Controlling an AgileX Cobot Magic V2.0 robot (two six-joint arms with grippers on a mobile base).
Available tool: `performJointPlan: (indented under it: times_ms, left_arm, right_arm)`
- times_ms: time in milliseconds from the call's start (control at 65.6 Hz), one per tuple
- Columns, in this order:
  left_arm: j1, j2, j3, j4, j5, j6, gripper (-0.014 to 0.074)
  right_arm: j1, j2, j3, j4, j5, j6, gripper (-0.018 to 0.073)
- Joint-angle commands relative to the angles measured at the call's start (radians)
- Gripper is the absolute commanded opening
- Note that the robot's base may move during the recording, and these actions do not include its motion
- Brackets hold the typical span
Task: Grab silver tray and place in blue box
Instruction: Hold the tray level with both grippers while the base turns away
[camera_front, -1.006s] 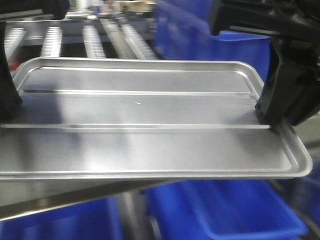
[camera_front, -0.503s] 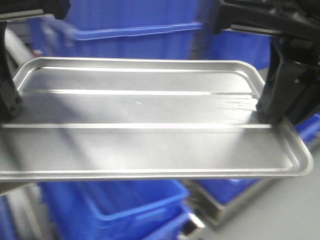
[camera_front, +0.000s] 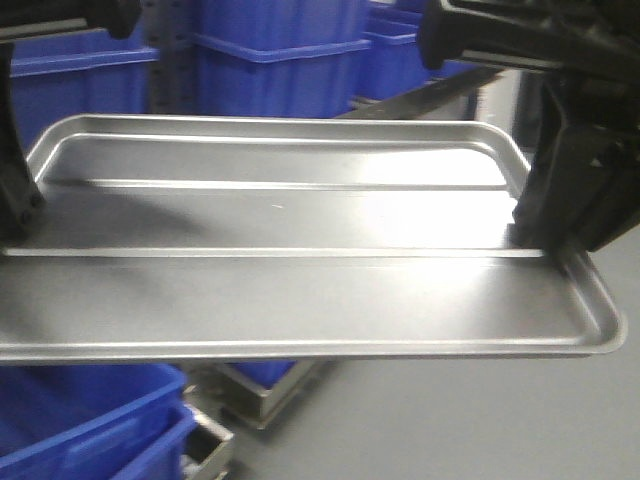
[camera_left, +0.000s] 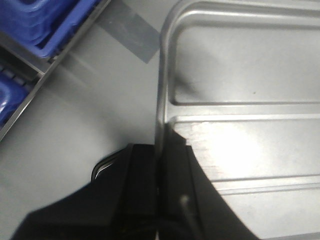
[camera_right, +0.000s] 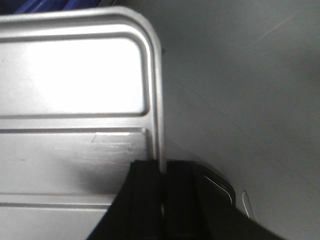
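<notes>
The silver tray (camera_front: 300, 280) hangs level in the air and fills the front view, its two long ridges running left to right. My left gripper (camera_front: 15, 215) is shut on its left rim; in the left wrist view the black fingers (camera_left: 145, 170) pinch the rim of the tray (camera_left: 240, 100). My right gripper (camera_front: 545, 235) is shut on the right rim, seen in the right wrist view as the gripper (camera_right: 162, 167) clamped over the edge of the tray (camera_right: 70, 75). A blue box (camera_front: 80, 420) sits low at the left, partly hidden under the tray.
Stacked blue crates (camera_front: 270, 70) stand behind the tray, beside a slanted steel rail (camera_front: 430, 95). A metal frame (camera_front: 260, 385) sits on the grey floor (camera_front: 480, 420). More blue crates (camera_left: 40, 25) lie on a rack at the left.
The tray has stayed fixed between both grippers while the background swept sideways. The roller conveyor has left the view; stacked blue crates and grey floor now show behind and below.
</notes>
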Motion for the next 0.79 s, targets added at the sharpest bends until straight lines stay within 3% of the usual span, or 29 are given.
performJointPlan:
  times_ms: [0, 777]
  left_arm:
    - [-0.005, -0.024, -0.025, 0.022, -0.007, -0.008, -0.0104]
    - [-0.005, -0.024, -0.025, 0.022, -0.007, -0.008, -0.0104]
  right_arm:
    - [-0.003, -0.027, -0.028, -0.045, -0.024, 0.002, 0.006]
    - [-0.003, -0.027, -0.028, -0.045, -0.023, 0.002, 0.006]
